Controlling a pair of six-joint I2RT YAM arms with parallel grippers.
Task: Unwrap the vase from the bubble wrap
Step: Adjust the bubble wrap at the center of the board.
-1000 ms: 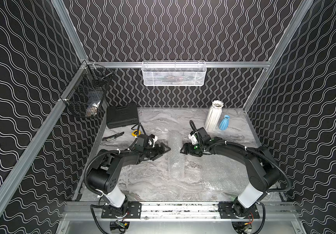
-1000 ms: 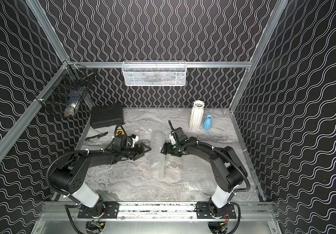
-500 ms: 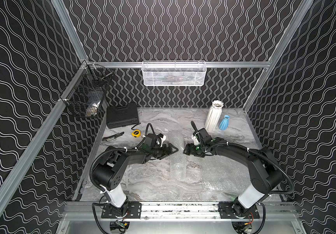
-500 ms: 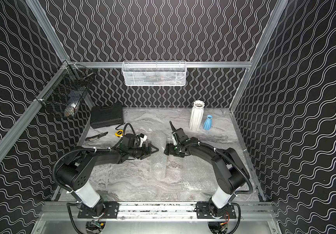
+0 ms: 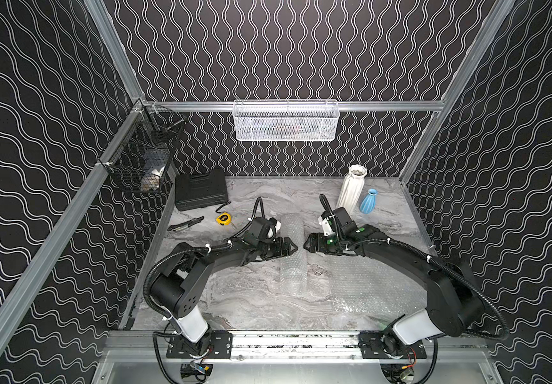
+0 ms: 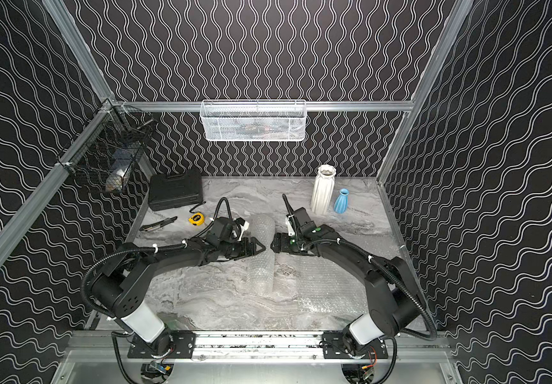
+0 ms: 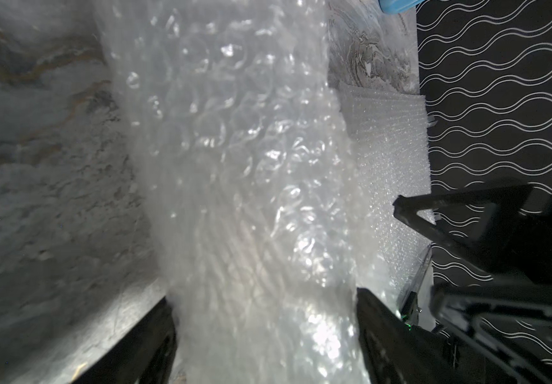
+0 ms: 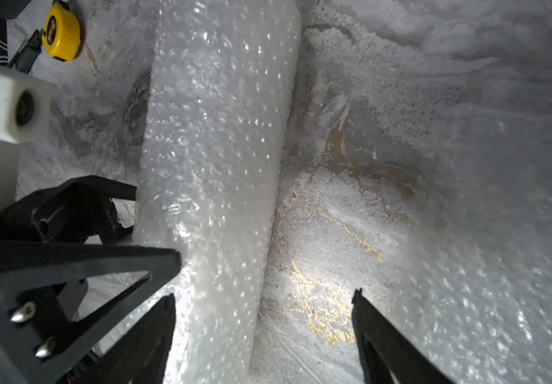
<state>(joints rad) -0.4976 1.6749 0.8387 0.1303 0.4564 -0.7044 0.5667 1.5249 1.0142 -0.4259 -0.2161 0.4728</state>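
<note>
Left hand [image 5: 292, 247] now around bubble wrap [image 5: 295, 270]

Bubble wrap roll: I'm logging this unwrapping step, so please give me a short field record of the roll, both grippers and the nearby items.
roll: bubble-wrap roll lying on the table; contents not visible
left gripper: left gripper straddles the roll, a finger at each side; firm grip unclear
right gripper: right gripper open, the roll close by one finger
loose wrap: flat sheet spread beside the roll
bare vases: white vase and blue vase upright at the back
</note>
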